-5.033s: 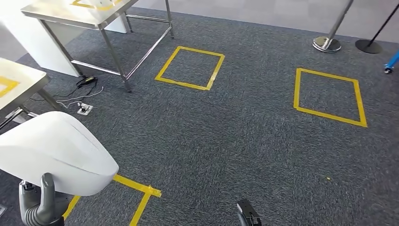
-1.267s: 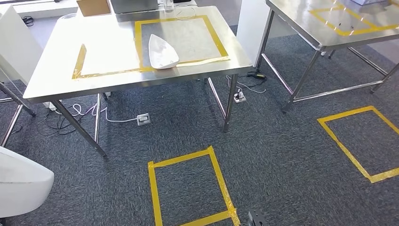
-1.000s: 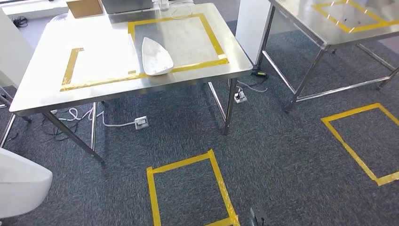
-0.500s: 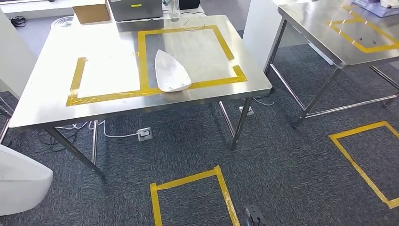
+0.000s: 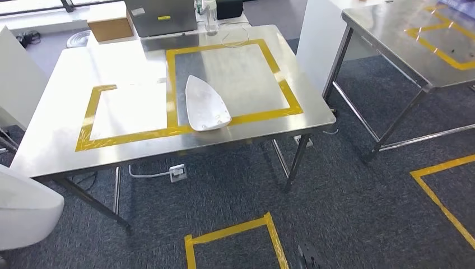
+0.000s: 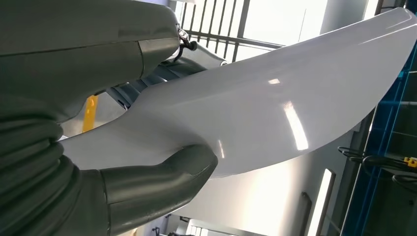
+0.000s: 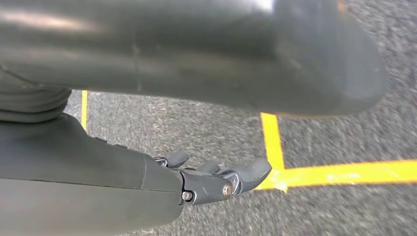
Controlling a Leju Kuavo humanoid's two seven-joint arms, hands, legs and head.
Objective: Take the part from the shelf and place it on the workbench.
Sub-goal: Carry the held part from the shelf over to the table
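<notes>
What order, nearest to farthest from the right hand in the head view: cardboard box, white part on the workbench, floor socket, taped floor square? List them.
1. Taped floor square, beside the right hand.
2. Floor socket, under the workbench.
3. White part, on the workbench.
4. Cardboard box, far back edge.

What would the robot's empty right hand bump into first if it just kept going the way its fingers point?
Most likely the dark grey carpet floor. The right hand hangs with its fingers aimed down beside a yellow tape line, with nothing showing between them and the carpet. Depth is hard to judge in this close view.
</notes>
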